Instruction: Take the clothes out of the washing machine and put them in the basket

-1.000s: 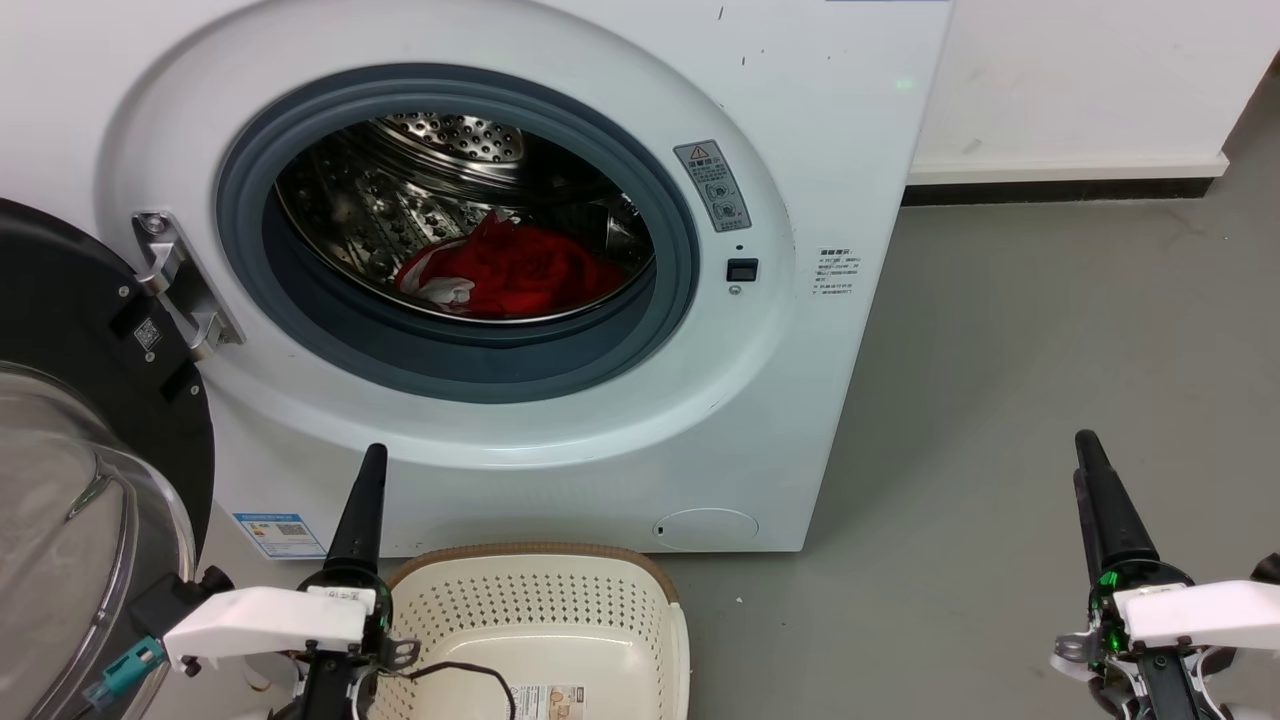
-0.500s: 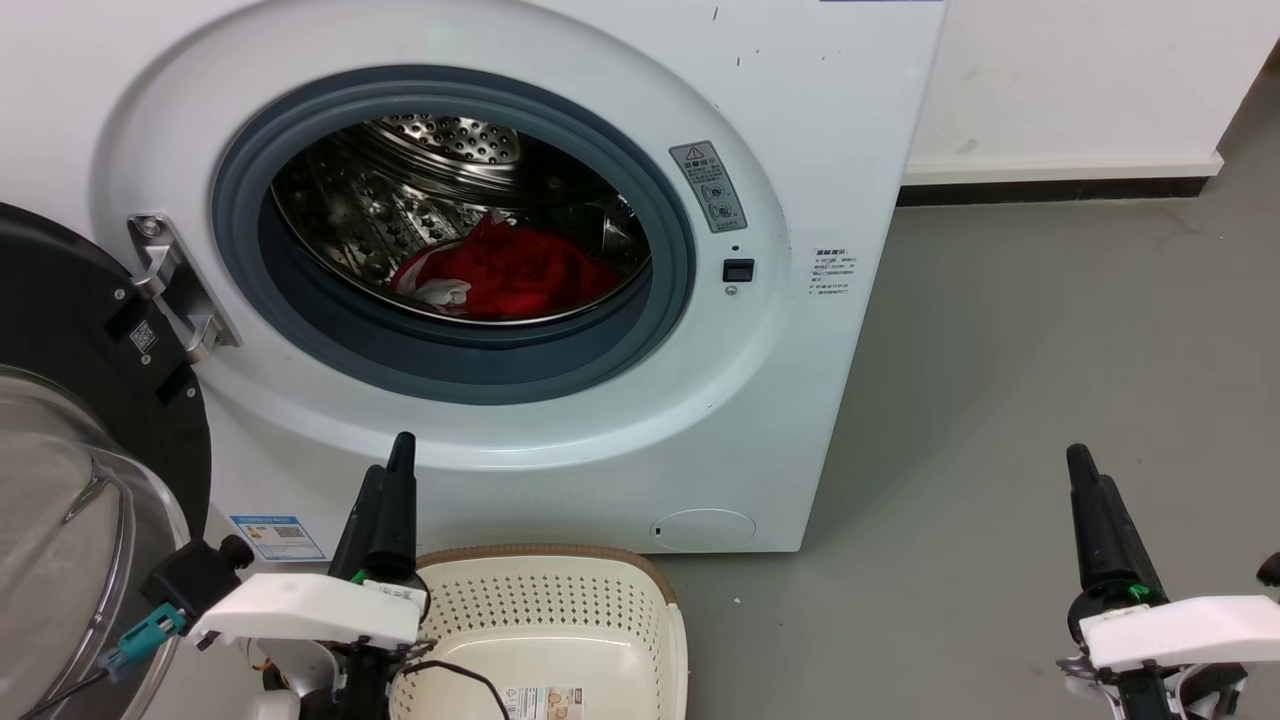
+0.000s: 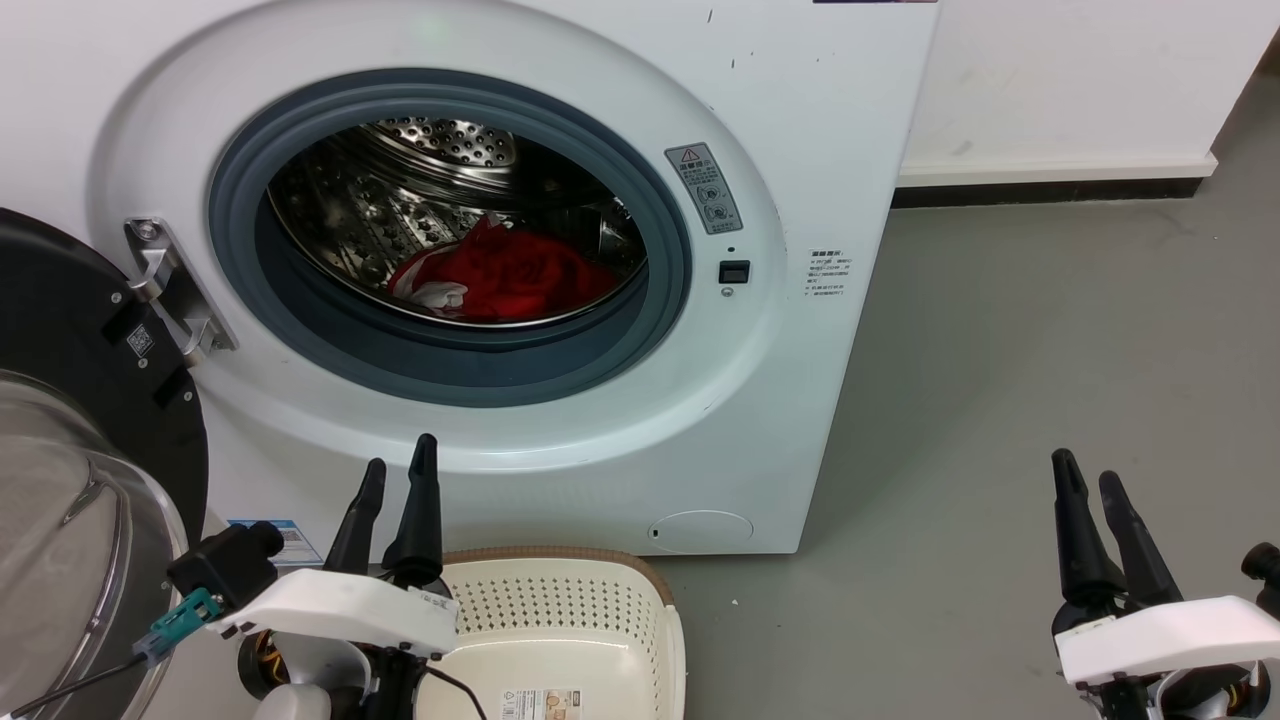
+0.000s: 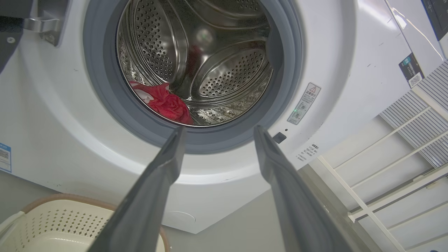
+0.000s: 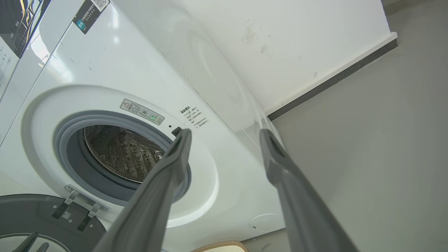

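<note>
2 grippers, both empty. Left gripper [image 3: 400, 455] hovers low in front of the washing machine [image 3: 800, 150], just above the back rim of the basket [image 3: 560, 553]. Its fingers are parted by a moderate gap and point up toward the porthole. Right gripper [image 3: 1085, 468] hangs over bare floor [image 3: 1050, 350], well to the right of the machine. Its fingers are likewise parted, with nothing between them.

Clothes [image 3: 510, 280]: 1 red heap with a bit of white trim at its left edge, lying on the bottom of the steel drum [image 3: 400, 220] behind the grey rubber rim [image 3: 450, 375]. None are in the basket, which sits on the floor at the machine's base (touching or just beside it, cannot tell). Door [image 3: 60, 300] is swung wide to the left, out of the reach path.

Step in hand, as I judge it: reach into the drum with the left arm. Task is at its start.

Notes for doing it well:
1. Lift the gripper over the lower lip of the rubber rim before going forward. In the left wrist view the heap sits above and left of the finger line, so aim needs correcting that way.
2. Hold the fingers apart until they straddle a thick fold, then close. A pinch on the top layer alone could slip.
3. Soft fabric may trail or snag, so withdraw high enough for the hanging part to clear the lip.
4. Basket lies below the porthole, so a short carry should suffice.
5. Avoid the door hinge [image 3: 170, 290] at the left.
</note>
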Controlling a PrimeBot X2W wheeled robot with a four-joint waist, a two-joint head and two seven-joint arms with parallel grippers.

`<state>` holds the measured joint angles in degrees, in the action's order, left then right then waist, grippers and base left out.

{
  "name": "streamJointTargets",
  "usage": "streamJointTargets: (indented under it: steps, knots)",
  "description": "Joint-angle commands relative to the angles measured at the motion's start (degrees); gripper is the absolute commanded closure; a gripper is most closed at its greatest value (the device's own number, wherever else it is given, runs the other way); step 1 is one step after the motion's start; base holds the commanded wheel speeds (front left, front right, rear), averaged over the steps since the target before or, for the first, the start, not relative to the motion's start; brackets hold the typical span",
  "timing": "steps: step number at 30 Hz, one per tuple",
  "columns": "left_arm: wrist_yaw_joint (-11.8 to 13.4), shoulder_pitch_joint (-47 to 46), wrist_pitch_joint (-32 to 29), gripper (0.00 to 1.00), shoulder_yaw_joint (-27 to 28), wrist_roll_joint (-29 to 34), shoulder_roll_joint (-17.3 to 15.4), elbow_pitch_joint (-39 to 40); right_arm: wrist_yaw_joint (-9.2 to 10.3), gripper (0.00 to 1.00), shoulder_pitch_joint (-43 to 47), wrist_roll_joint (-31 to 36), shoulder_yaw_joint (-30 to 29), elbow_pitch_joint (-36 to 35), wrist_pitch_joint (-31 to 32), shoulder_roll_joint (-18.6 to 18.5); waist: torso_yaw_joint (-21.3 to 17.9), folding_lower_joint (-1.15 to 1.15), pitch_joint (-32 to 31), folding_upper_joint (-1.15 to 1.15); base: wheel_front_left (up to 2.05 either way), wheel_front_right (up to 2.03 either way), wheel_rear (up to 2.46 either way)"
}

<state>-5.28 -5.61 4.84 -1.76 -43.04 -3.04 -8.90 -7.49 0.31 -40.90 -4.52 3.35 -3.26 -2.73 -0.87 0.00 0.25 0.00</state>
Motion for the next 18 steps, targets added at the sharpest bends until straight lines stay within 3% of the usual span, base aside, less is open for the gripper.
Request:
streamJointTargets:
  steps: [1, 18]
  knots:
    - [0.3, -1.3, 0.7, 0.0, -0.4, 2.2, -0.5, 0.7, -0.01, 0.0, 0.2, 2.1, 0.2, -1.3, -0.2, -0.2, 0.0, 0.0, 0.0, 0.0, 0.0, 0.0, 0.0]
    - [2.8, -1.8, 3.5, 0.0, -2.8, 14.4, -2.0, 0.1, -0.01, 0.0, 1.4, 14.7, 0.8, -3.4, -1.0, -0.2, -0.2, 0.0, 0.1, 0.0, 0.0, 0.0, 0.0]
